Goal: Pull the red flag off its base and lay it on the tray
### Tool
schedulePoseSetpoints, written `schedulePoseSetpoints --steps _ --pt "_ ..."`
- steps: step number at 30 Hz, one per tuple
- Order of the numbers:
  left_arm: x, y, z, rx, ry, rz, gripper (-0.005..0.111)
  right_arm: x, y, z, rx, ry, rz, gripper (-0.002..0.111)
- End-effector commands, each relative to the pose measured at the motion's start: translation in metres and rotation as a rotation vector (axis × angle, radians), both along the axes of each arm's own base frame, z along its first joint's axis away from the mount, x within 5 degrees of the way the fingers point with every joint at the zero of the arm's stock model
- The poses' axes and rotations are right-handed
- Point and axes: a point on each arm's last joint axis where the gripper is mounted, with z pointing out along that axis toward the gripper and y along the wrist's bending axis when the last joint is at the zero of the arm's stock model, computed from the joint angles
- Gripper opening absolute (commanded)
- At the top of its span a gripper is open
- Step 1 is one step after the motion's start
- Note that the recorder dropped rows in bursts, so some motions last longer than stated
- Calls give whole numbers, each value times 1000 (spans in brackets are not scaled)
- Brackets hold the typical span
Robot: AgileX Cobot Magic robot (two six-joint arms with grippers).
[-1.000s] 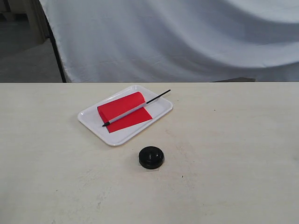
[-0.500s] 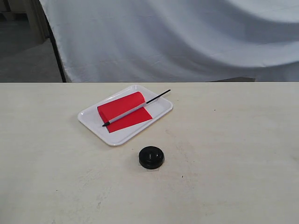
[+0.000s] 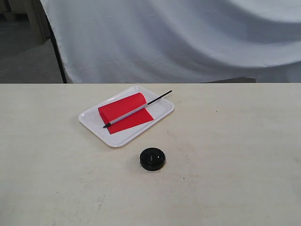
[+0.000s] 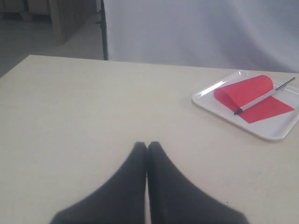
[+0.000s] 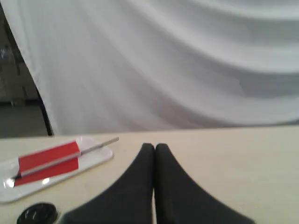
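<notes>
The red flag lies flat across the white tray, its pole slanting with the black end poking past the far rim. In front of the tray the round black base stands alone on the table. Neither gripper shows in the exterior view. My left gripper is shut with nothing in it, well short of the tray and flag. My right gripper is also shut and holds nothing; the flag, tray and base lie off to its side.
A pale table carries everything. A white cloth backdrop hangs behind the table's far edge, and a dark pole stands at the back left.
</notes>
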Motion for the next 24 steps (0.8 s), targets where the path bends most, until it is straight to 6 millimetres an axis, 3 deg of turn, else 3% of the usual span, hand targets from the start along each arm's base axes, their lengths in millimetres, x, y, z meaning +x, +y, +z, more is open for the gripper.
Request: schedulePoseSetpoints --steps 1,18,24 --pt "0 -1 0 0 -8 -9 0 -1 1 -10 8 106 15 -1" --pt "0 -1 0 0 -8 -9 0 0 1 -7 16 73 12 -1" --pt "0 -1 0 0 -8 -9 0 -1 1 -13 -33 133 11 -1"
